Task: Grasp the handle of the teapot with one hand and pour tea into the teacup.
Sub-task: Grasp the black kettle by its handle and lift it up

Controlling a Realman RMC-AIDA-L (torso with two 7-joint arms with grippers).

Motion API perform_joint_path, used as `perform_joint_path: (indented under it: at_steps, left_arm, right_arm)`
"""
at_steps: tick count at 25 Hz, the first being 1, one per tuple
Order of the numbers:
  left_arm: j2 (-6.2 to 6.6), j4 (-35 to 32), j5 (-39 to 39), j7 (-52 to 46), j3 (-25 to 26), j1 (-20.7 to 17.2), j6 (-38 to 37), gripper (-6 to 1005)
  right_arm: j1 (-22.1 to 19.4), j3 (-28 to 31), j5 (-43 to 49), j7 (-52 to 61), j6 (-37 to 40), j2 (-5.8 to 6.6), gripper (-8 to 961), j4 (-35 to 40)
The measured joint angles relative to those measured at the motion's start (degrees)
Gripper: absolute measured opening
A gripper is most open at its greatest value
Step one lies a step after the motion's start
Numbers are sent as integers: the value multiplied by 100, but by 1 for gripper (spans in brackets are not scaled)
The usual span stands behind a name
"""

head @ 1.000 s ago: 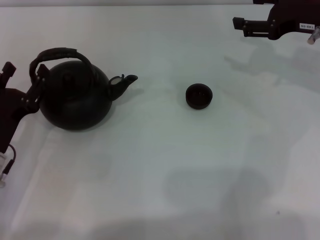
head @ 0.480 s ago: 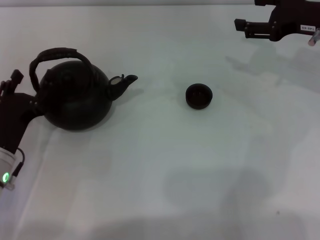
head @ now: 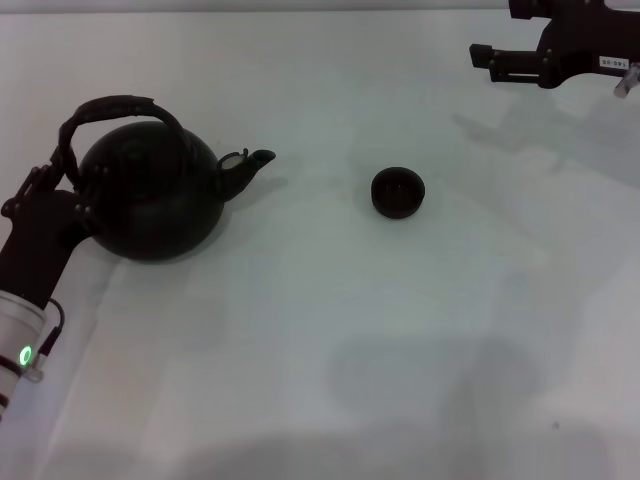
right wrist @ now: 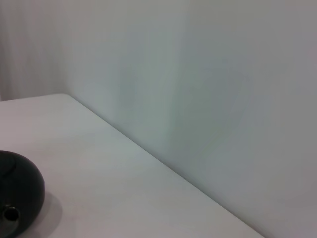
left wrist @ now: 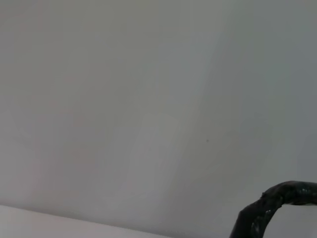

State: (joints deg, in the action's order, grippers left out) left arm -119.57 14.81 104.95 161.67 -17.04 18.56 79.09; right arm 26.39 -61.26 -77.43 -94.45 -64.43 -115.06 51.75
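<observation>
The black teapot [head: 150,200] stands at the left of the white table, its spout [head: 250,160] pointing right. Its arched dark handle [head: 120,103] spans over the lid. The small black teacup [head: 398,192] sits to the right of the spout, well apart from it. My left gripper [head: 62,192] is open, low at the teapot's left side by the handle's left foot, and holds nothing. A piece of the handle shows in the left wrist view [left wrist: 277,203]. My right gripper [head: 487,58] hangs open and empty at the far right, above the table.
The white table [head: 330,330] runs up to a plain pale wall [right wrist: 223,74]. The teapot's round body also shows in the right wrist view [right wrist: 17,191]. Nothing else stands on the table.
My left arm has come further into view from the lower left, and its gripper has dropped from beside the handle's arch to the teapot's left side. The right gripper has shifted slightly right.
</observation>
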Motion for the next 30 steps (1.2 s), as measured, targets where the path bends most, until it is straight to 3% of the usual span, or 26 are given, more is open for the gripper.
perform_joint_path:
  at_steps: [3, 9, 14, 30]
  left_arm:
    - [-2, 40, 18, 2, -1, -8, 24, 533]
    - [-12, 122, 28, 18, -1, -42, 102, 428]
    - [-11, 169, 29, 21, 5, -46, 120, 247]
    - [39, 193, 34, -5, 146, -12, 333, 183]
  right_arm:
    - [13, 0, 0, -7, 34, -6, 827, -51]
    - [26, -8, 0, -11, 66, -7, 827, -120]
    - [5, -17, 0, -11, 66, -8, 826, -147]
    - [-12, 15, 0, -57, 62, -12, 826, -276]
